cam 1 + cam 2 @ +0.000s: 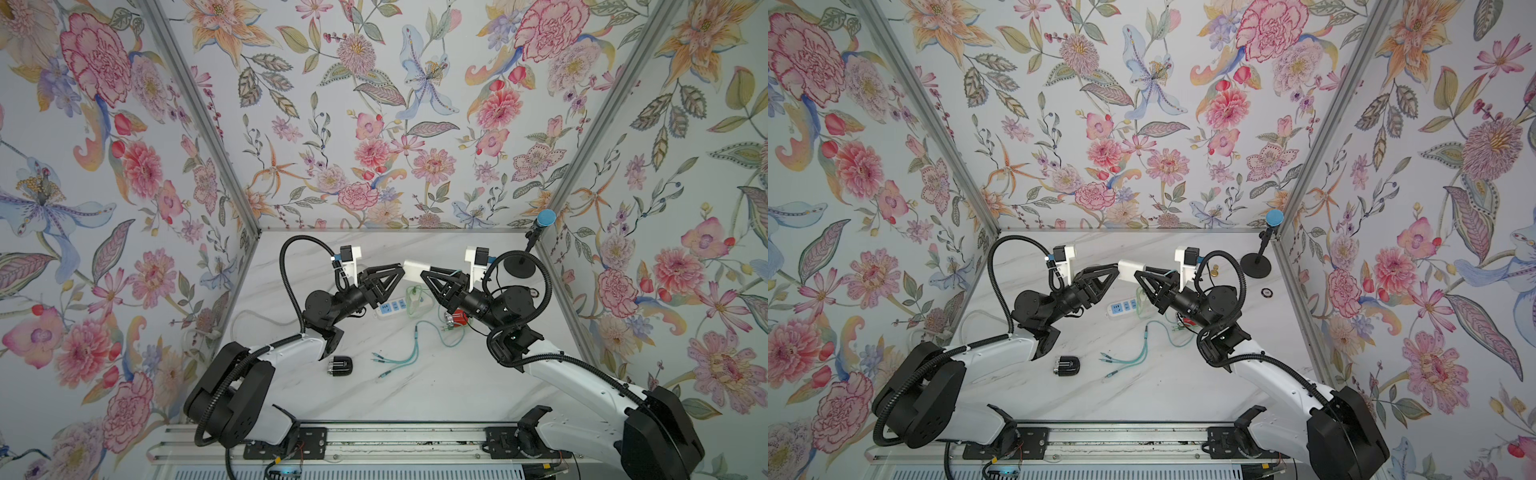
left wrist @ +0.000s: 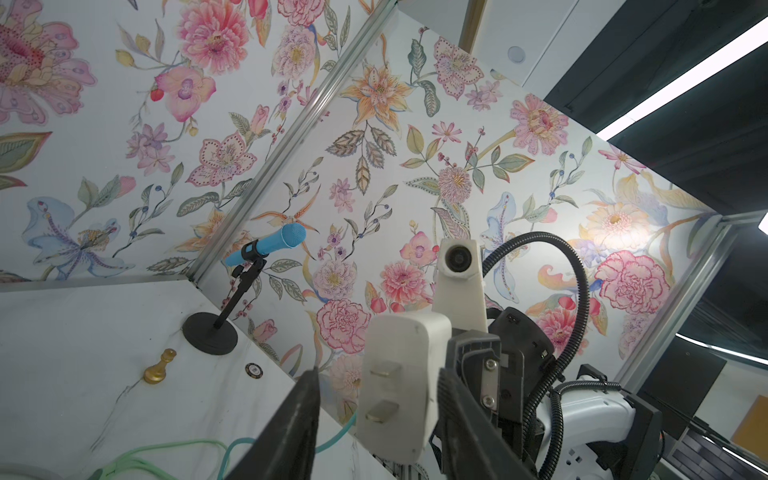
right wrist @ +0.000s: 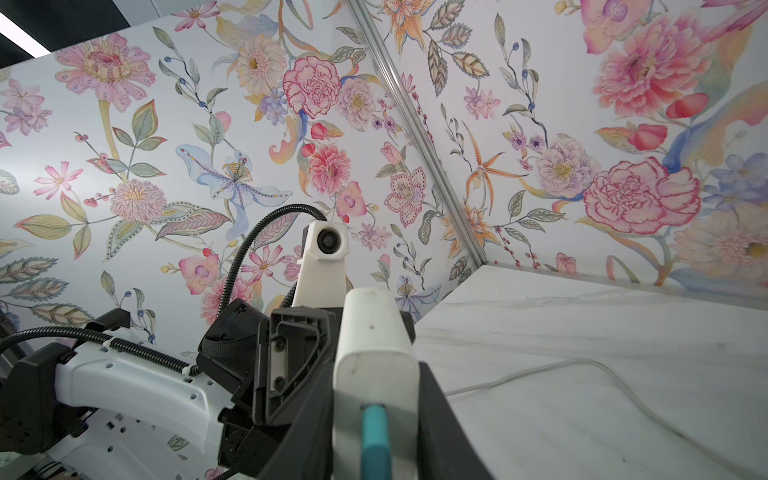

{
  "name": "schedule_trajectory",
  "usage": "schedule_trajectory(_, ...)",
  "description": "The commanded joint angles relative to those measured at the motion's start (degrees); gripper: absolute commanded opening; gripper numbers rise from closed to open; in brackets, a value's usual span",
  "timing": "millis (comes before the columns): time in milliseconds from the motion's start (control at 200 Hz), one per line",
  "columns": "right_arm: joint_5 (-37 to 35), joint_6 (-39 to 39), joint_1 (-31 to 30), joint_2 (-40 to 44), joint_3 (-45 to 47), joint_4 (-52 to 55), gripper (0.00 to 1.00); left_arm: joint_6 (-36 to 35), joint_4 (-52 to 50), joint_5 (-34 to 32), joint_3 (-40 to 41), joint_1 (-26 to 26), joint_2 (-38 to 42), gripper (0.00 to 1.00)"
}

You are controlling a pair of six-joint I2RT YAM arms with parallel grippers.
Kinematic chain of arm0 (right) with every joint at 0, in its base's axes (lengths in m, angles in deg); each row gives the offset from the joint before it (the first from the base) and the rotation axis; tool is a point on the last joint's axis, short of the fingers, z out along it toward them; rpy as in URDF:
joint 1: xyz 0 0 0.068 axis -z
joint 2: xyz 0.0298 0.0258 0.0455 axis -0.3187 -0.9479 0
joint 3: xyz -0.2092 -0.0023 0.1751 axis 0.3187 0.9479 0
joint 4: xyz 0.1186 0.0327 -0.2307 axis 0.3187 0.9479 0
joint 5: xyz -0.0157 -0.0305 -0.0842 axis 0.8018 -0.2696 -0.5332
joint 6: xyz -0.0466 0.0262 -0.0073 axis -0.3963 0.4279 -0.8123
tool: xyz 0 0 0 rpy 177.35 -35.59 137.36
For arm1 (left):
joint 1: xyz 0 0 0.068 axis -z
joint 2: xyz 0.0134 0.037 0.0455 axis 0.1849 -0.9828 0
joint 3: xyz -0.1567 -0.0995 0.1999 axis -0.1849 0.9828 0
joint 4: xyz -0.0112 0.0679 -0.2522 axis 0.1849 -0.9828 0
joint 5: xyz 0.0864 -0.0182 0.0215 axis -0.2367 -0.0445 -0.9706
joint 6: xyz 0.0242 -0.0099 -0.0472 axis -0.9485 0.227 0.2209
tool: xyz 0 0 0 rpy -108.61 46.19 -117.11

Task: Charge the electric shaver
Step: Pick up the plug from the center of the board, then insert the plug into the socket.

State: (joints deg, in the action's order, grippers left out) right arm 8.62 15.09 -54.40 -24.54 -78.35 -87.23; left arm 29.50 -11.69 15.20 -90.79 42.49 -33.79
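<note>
One white charger plug (image 1: 413, 267) in the air.
Seems light, stiff, slippery; the right pincer (image 3: 374, 374) grips its sides, the left pincer (image 2: 380, 365) stands open.

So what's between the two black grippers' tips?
A white rectangular plug adapter, in the air between left gripper and right gripper, in both top views.

The adapter (image 1: 413, 266) is above the desk (image 1: 415, 399), between the left tool (image 1: 397, 276) and the right tool (image 1: 428, 282). The strip (image 1: 390, 307) lies on the desk below it. The cable (image 1: 416, 345) lies in front of the strip, and the shaver (image 1: 340, 365) lies left of the cable. The stand (image 1: 519, 268) is at the rear right corner.
</note>
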Motion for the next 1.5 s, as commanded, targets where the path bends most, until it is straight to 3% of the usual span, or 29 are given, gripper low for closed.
schedule_trajectory(0, -3.91, -9.05, -0.82, 1.61, -6.24, 21.00, 0.04, -3.90, -2.87, 2.98, 1.74, -1.16, 1.96, 0.57)
schedule_trajectory(210, -11.41, -17.84, -0.44, -2.34, -18.27, 47.19, 0.02, -13.14, -18.02, 3.27, 4.45, -7.27, 11.19, 0.65)
schedule_trajectory(335, -15.37, -21.12, -0.66, -9.74, -27.40, 58.84, 0.02, -22.21, -34.11, 1.55, 3.21, -10.51, 18.20, 0.67)
schedule_trajectory(561, -26.32, -25.58, -5.01, -29.72, -49.62, 79.04, 0.02, -37.59, -65.45, -12.88, -3.41, -16.20, 25.71, 0.67)
schedule_trajectory(721, -33.32, -28.14, -8.03, -42.22, -64.04, 89.93, 0.02, -47.49, -78.89, -23.33, -8.21, -16.76, 27.55, 0.68)
schedule_trajectory(901, -36.64, -28.02, -9.17, -49.55, -70.85, 94.84, 0.02, -47.88, -79.31, -20.94, -7.19, -21.06, 28.95, 0.70)
schedule_trajectory(1496, -37.15, -22.30, -12.09, -51.03, -63.59, 94.27, 0.01, -46.75, -76.72, -14.41, -4.72, -24.83, 27.43, 0.69)
